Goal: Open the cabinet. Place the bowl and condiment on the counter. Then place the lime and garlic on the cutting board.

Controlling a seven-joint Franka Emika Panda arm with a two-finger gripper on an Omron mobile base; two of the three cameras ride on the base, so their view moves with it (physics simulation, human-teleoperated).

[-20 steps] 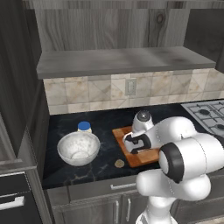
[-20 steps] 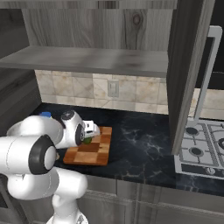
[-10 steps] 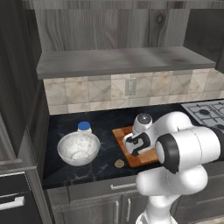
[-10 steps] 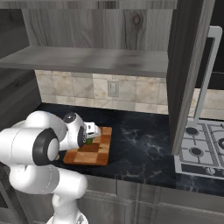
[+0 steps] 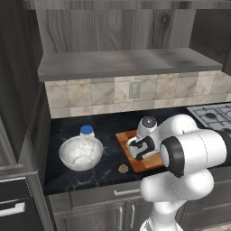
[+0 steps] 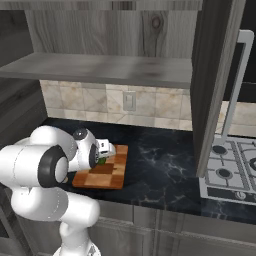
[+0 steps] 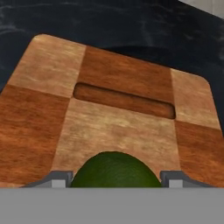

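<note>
The claw [image 7: 114,181] has carried the lime [image 7: 114,170] lower over the cutting board [image 7: 109,113].

The robot arm [image 5: 189,153] is built of fat, glossy white rounded segments with dark charcoal discs capping the joints, a slimmer white column beneath them, and at its end a small white hand with black trim and a round dark cap.

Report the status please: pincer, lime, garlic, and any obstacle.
Pincer shut on lime, low over cutting board. Garlic on counter, beside the board, not yet placed. Bowl and condiment already on counter. No obstacle seen.
</note>
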